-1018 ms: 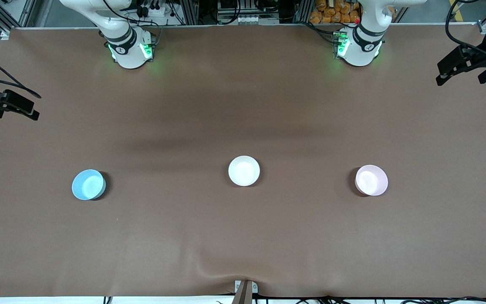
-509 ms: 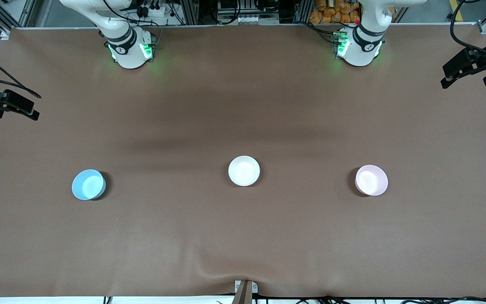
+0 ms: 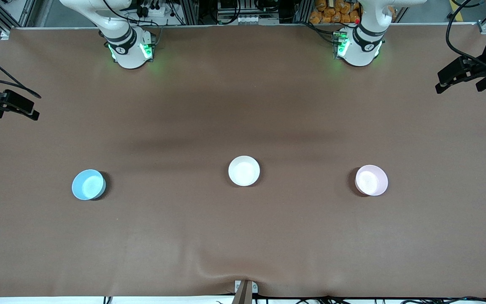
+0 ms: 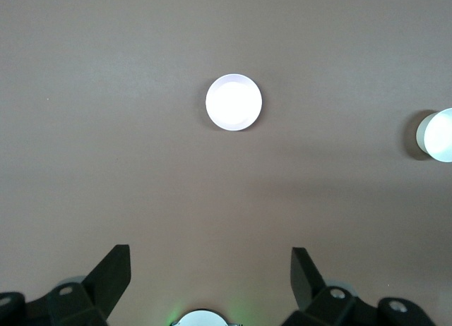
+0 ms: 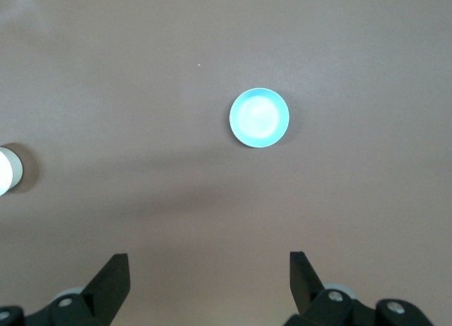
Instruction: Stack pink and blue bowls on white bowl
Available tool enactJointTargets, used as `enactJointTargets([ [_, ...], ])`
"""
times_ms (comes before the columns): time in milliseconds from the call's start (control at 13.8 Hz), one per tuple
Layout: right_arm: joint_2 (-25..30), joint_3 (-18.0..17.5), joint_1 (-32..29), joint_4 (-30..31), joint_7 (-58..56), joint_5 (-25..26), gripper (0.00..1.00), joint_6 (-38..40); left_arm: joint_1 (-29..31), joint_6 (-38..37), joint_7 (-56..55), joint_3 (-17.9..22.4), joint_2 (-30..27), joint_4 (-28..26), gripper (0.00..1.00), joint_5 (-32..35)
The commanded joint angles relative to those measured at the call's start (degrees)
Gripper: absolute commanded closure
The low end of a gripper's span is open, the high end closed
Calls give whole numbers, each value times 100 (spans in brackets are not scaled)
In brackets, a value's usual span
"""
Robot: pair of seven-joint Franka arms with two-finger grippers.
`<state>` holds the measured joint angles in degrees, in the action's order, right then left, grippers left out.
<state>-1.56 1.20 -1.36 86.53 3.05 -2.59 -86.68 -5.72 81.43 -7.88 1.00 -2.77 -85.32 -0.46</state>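
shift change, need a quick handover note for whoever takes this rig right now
Left gripper: jaws open, empty, high over the table's left-arm end.
Right gripper: jaws open, empty, high over the right-arm end.
White bowl mid-table; pink bowl toward the left arm's end; blue bowl toward the right arm's end. All upright, apart.
Done: nothing stacked.
Left: set pink and blue bowls into the white one.

Even overhead light falls on the brown bench (image 3: 243,236), with soft dark bands of shadow across its middle. Each bowl casts a short shadow. In the left wrist view the pink bowl (image 4: 234,102) glares almost white. Green lamps glow at both arm bases. The front view is sharp.
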Motion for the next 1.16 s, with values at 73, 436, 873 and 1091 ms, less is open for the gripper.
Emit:
enactJointTargets([
  [73, 33, -14, -23, -4, 20, -66, 0, 19, 44, -14, -11, -38, -39, -37, 0, -33],
  [436, 33, -14, -14, -4, 20, -66, 0, 19, 44, 705, 50, -38, -197, -695, 0, -25],
  [873, 33, -14, -22, -4, 20, -66, 0, 19, 132, 1961, 59, -47, -302, -1811, 0, -16],
  [1091, 24, -14, -14, -4, 20, -66, 0, 28, 106, 2420, 59, -56, -285, -2207, 0, -16],
])
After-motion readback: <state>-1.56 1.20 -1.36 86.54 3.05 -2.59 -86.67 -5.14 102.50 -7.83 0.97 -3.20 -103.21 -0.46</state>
